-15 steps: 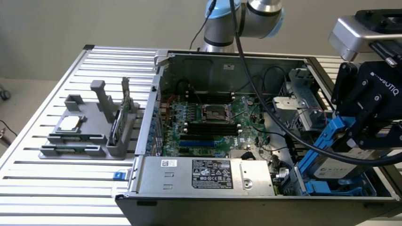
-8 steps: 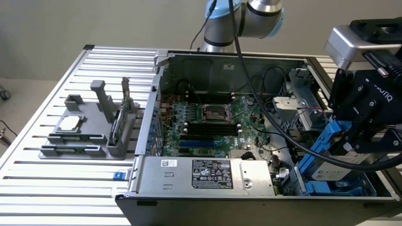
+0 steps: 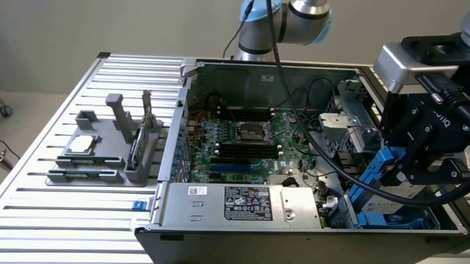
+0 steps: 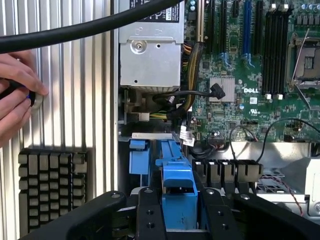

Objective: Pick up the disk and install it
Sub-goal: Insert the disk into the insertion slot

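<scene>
The disk (image 3: pixel 389 202), silver-grey with a white label and blue rails, hangs tilted over the lower right corner of the open computer case (image 3: pixel 220 71) in the exterior view. My gripper (image 3: pixel 415 165) is shut on it from above. In the wrist view the disk's blue rail end (image 4: pixel 178 187) sits between my two black fingers (image 4: pixel 148 212), the gripper (image 4: pixel 179 212) closed on it. Just below it is the drive bay with a blue bracket (image 4: pixel 138 156). The rest of the disk is hidden behind my fingers.
The motherboard (image 3: pixel 246 144) and silver power supply (image 3: pixel 242 203) fill the case. A grey fixture (image 3: pixel 110 154) holding a square chip and a memory stick stands on the slatted table at the exterior view's left. A person's hand (image 4: pixel 17 97) and a black keyboard (image 4: pixel 50 187) lie outside the case.
</scene>
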Robot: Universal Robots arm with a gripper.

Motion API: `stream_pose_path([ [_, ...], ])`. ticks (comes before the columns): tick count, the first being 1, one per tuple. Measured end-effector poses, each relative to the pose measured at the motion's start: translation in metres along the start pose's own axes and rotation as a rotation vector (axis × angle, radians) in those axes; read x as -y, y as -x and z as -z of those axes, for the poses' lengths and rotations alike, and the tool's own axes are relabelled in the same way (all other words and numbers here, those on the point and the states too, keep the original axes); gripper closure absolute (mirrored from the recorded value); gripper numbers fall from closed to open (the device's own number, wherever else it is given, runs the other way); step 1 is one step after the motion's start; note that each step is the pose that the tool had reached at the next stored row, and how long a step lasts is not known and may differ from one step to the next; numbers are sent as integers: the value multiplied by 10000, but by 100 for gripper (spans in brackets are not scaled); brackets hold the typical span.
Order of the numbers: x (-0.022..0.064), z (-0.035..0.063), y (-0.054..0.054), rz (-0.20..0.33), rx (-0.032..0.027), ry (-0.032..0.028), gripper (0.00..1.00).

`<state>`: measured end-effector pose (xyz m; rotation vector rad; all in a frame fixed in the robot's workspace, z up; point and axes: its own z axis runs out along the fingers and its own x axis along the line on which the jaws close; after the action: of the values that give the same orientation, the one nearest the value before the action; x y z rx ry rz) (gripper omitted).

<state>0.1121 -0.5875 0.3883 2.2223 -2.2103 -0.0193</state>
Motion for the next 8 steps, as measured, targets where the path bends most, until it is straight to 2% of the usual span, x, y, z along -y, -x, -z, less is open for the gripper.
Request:
stream_pose_path([
  [8,6,-121,-1,83,-1,0,67],
])
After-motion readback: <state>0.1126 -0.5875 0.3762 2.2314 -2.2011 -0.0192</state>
